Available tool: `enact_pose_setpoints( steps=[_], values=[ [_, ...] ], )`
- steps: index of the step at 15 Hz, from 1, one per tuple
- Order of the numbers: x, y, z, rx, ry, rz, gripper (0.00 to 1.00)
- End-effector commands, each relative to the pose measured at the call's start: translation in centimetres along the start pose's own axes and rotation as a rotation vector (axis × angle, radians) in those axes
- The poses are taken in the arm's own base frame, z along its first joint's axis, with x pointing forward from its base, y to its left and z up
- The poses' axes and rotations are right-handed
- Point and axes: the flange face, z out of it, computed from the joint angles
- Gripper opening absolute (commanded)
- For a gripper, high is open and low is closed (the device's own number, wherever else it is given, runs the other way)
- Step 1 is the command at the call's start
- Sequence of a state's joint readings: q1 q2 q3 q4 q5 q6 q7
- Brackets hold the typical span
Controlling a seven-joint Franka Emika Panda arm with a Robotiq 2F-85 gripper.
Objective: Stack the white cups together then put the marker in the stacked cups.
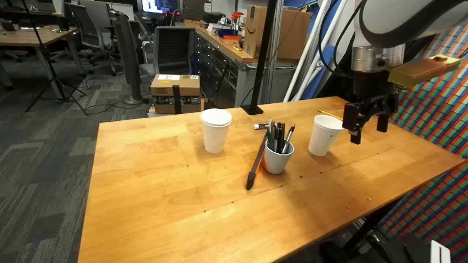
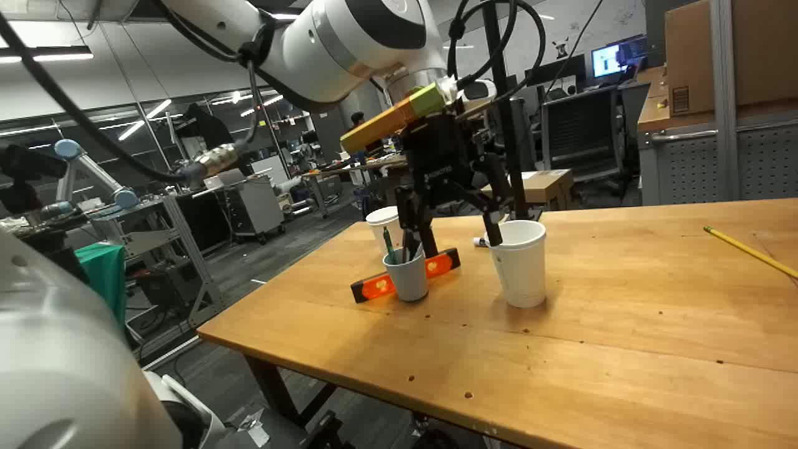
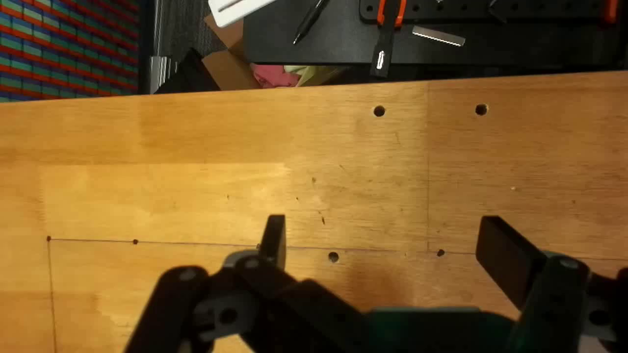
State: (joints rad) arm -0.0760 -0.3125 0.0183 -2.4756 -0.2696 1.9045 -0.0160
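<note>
Only part of the short black-and-white marker (image 1: 260,126) shows in both exterior views; it lies on the light wooden table (image 1: 157,204), one end behind mostly dark pens (image 1: 280,137). The farther white tapered cup (image 1: 215,138) has a doubled edge at its rim; whether that is a lid or a nested cup, I cannot tell. In an exterior view the pale grey-blue pen cup (image 2: 406,280) covers part of the orange bar with black ends (image 2: 439,266), and the yellow pencil (image 2: 748,251) is cut off. The pens, a green one among them, stand in the pen cup. The nearer white tapered cup (image 1: 321,138) stands mouth up; its inner wall shows, its bottom is hidden. The jaws are spread wide and free above the table. In an exterior view one black finger (image 2: 492,232) overlaps the nearer cup's rim; contact cannot be judged. The marker and the farther cup are well apart from the jaws.
</note>
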Motion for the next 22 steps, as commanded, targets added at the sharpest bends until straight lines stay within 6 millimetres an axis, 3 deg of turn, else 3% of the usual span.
enact_pose_setpoints(
  steps=[1,10,22],
  values=[
    [0.1,0.1,-0.2,0.0,0.003,0.001,1.0],
    [0.6,0.6,-0.2,0.027,0.037,-0.023,1.0],
    [5.6,0.3,-2.3,0.141,0.28,-0.21,1.0]
  ],
)
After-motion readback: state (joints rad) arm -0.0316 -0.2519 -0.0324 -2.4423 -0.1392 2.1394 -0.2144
